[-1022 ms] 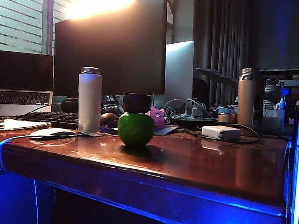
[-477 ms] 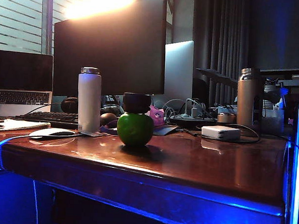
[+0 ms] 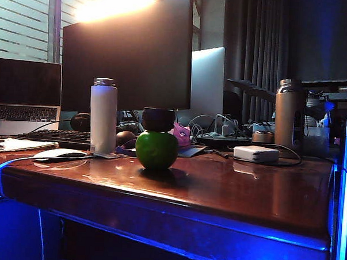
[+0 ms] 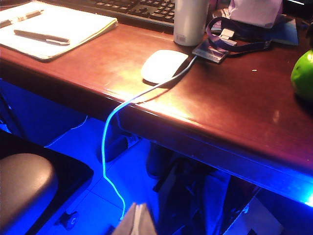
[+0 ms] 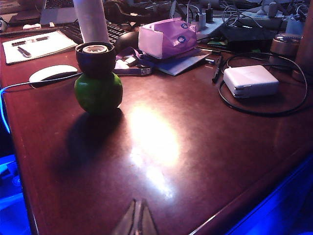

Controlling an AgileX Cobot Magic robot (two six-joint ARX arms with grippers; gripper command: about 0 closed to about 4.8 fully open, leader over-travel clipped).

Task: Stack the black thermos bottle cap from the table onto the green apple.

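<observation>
Checking the stack: the cap (image 5: 95, 55) sat upright on the apple (image 5: 98, 92), which stood on the table (image 5: 205, 147) near the white bottle (image 3: 103, 114). Placement looked done; nothing seemed left. My right gripper (image 5: 139, 219) was pressed together, empty, well clear. My left gripper (image 4: 137, 220) hung off the table's edge; fingertips looked together, empty.

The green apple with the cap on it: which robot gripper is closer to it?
Probably right. The right gripper hovers shut over the table, facing the green apple. The left gripper hangs off the table's front edge, apple at its view's margin.
</observation>
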